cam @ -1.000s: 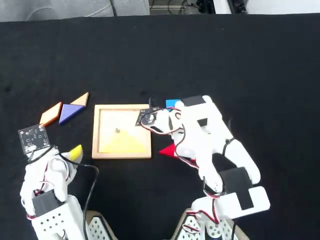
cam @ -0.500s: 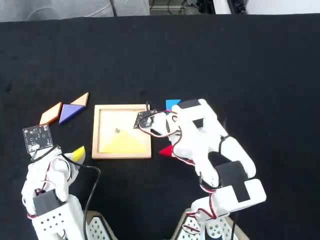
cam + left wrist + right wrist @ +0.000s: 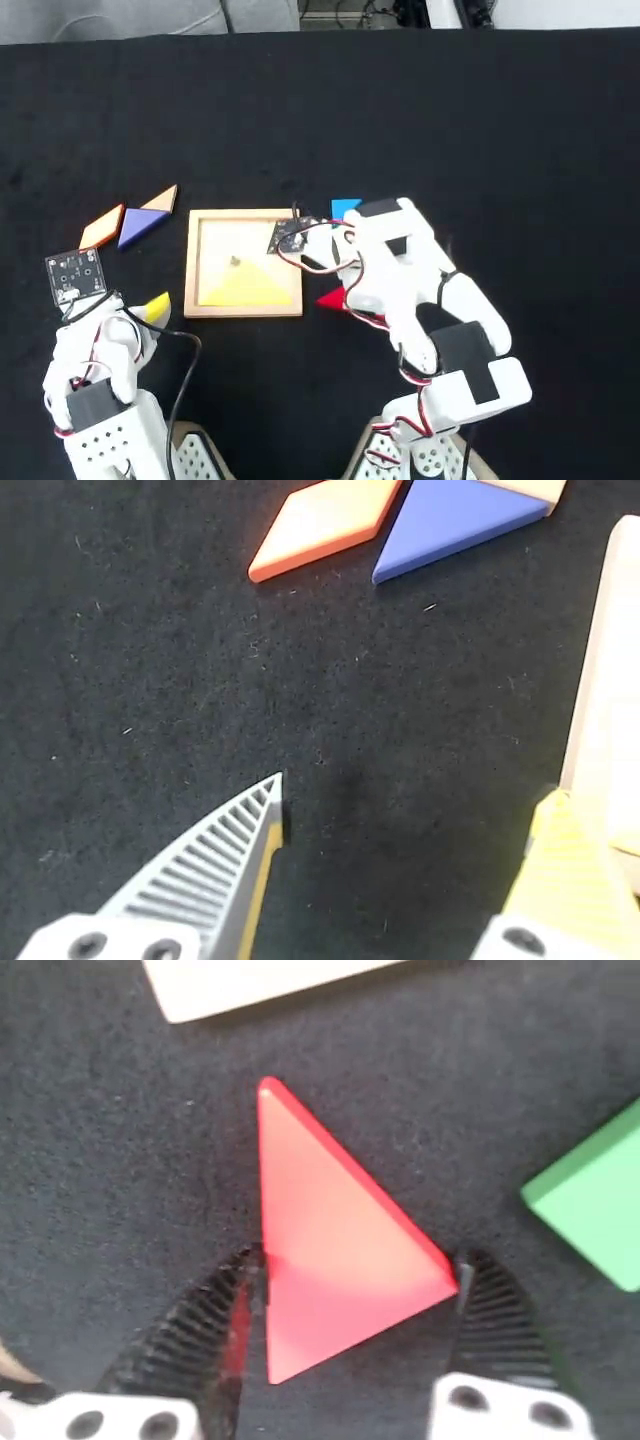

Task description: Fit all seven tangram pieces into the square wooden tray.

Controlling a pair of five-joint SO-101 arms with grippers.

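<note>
right gripper (image 3: 360,1265): set wide and closed onto the red triangle (image 3: 335,1250); one ribbed finger (image 3: 215,1325) bore on a straight edge and the other met the opposite corner.
left gripper (image 3: 412,790): spread wide and holding nothing; bare black table (image 3: 150,680) showed between the grey finger (image 3: 225,850) and the yellow finger.
red triangle: lay flat between the right gripper's fingers, one sharp corner pointing toward the wooden tray (image 3: 250,985). In the high view it sat just beside the tray's near right corner, partly covered by the right arm.
green piece (image 3: 590,1200): on the table near the red triangle, apart from it and outside the fingers.
blue piece (image 3: 345,207): beside the tray's far right corner, half hidden by the right arm.
wooden tray: square and flat on the table between the two arms. Its near left corner stood close to the left gripper's yellow finger.
yellow triangle (image 3: 248,287): inside the tray, its long side along the near wall and its point toward the middle.
orange parallelogram (image 3: 102,227): left of the tray, well apart from it and beyond the left gripper.
violet-blue triangle (image 3: 140,226): touching the orange parallelogram on the tray side.
tan triangle (image 3: 162,198): against the violet-blue triangle's far edge.
</note>
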